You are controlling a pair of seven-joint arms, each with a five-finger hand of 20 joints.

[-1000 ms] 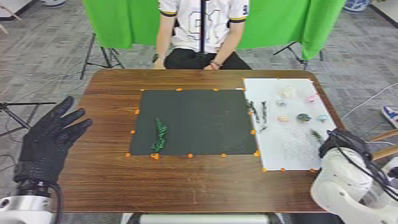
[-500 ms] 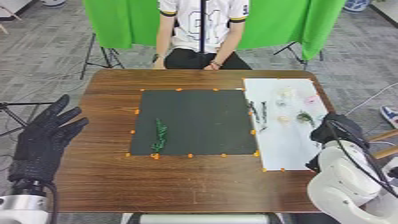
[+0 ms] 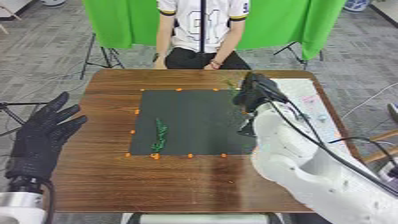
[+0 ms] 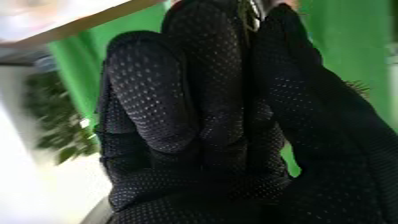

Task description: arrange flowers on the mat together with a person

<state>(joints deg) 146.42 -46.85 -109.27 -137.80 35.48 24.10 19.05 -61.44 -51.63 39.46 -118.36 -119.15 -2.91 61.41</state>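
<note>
Black fabric covered the robot's right hand (image 3: 258,91), which had swung from the outer side of the white sheet (image 3: 291,85) to a place above the seam between that sheet and the dark mat (image 3: 191,120), toward the mat's far corner. Half a second earlier it was beside the flowers at the sheet's outer edge; now the white arm (image 3: 298,157) slanted over the sheet and hid much of what lay there. A loose green sprig (image 4: 246,12), which had shown by the hand over the sheet, had travelled with it and now hung at the mat's edge. The right hand (image 4: 213,95) was nearly closed at the tips: its fingers stood long and close together, and the thumb met them from the other side, pinching the sprig between them. The dark green stem (image 3: 161,135) lay where it had before, lengthwise on the mat, in the part nearer the robot's left. Beyond the arm, the pink flower (image 3: 309,99) stayed on the white sheet. Off the table's left side, the left hand (image 3: 46,134) was held open, its fingers spread and its thumb apart, touching nothing.
</note>
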